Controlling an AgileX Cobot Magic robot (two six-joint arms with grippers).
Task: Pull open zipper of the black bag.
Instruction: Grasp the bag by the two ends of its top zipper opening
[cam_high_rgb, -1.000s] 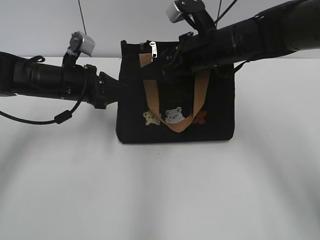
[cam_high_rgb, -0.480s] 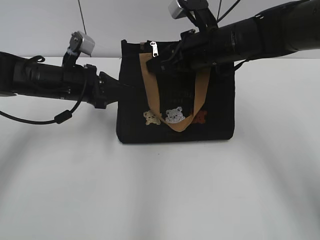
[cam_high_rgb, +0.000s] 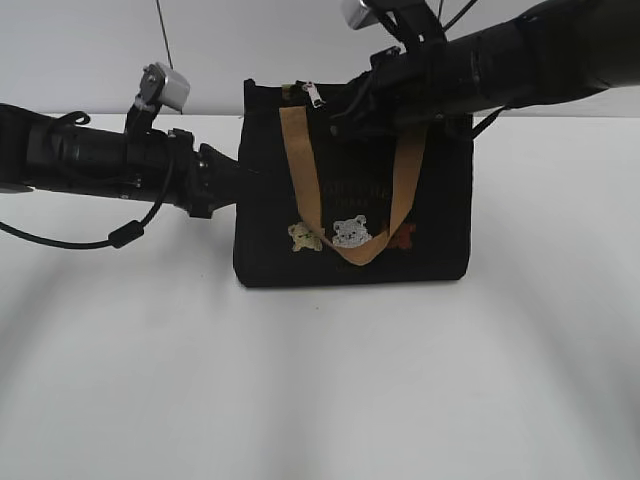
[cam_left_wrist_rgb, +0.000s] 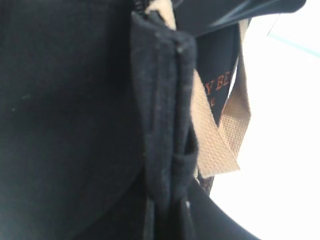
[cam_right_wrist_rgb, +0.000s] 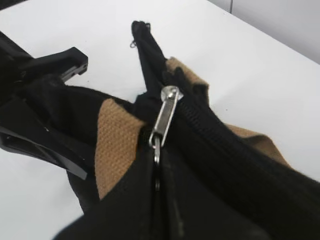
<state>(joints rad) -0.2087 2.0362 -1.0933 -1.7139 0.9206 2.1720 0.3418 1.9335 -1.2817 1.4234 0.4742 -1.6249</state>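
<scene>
Exterior view: the black bag (cam_high_rgb: 352, 190) stands upright on the white table (cam_high_rgb: 320, 380), a little above the middle of the frame. The left end effector (cam_high_rgb: 238, 172) reaches in from the left and meets the bag's left side edge; its fingers are lost against the dark fabric, so its hold cannot be made out here. The right end effector (cam_high_rgb: 335, 112) comes in from the upper right along the bag's top edge, right next to the silver pull tab (cam_high_rgb: 316, 95) of the zipper (cam_high_rgb: 300, 86). Its tips are dark against the bag. A tan webbing handle (cam_high_rgb: 350, 190) hangs in a loop down the front, over three small bear pictures (cam_high_rgb: 348, 234). Faint lettering sits above the bears, too dim to read.

Left wrist view: the frame is filled with black fabric. A folded seam (cam_left_wrist_rgb: 162, 130) of the bag runs down the middle and looks pinched at the bottom edge, so the left end effector is clenched on the bag's side fold. Tan webbing lies just right of the seam. Reddish letters (cam_left_wrist_rgb: 216, 89) on the fabric read roughly "Y BE"; the rest is hidden.

Right wrist view: the right end effector (cam_right_wrist_rgb: 160, 170) has its fingers closed together, clenched on the lower end of the pull tab, which slants up and right to the slider. The zipper teeth run away to the lower right. The left end effector's black fingers show at the left, touching the bag.
</scene>
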